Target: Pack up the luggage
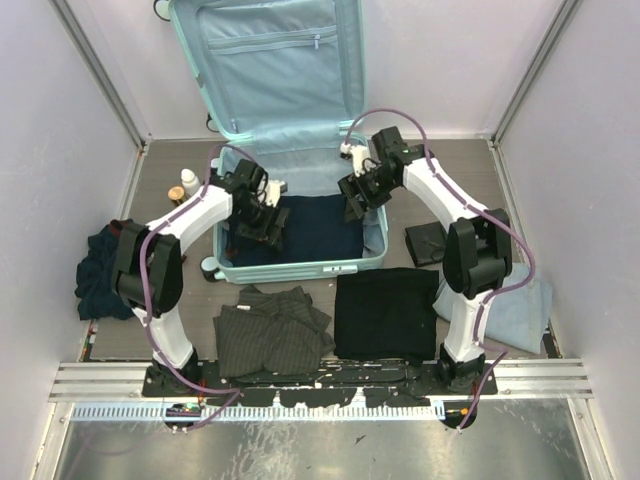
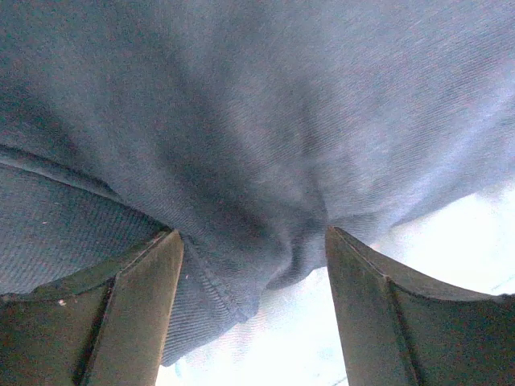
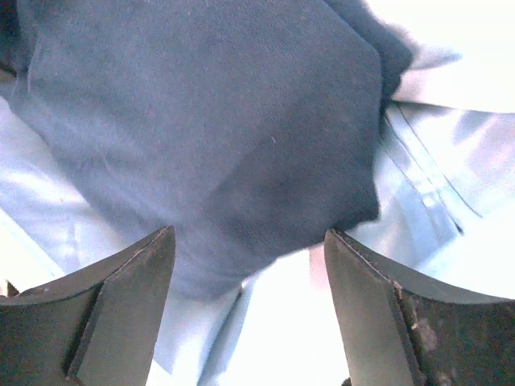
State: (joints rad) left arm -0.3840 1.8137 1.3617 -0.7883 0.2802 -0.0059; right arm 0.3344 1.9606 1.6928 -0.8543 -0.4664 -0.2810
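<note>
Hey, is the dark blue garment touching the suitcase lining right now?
Touching. In the right wrist view the dark blue garment lies spread directly on the pale suitcase lining; the top view shows it inside the open suitcase.

Left arm (image 1: 185, 220), right arm (image 1: 440, 190) reach forward, wrists down; both jaws spread wide.

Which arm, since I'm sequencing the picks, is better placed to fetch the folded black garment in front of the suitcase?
Right. The black garment lies beside the right arm's base, and the right gripper hangs open and empty over the suitcase. The left would cross the striped garment.
</note>
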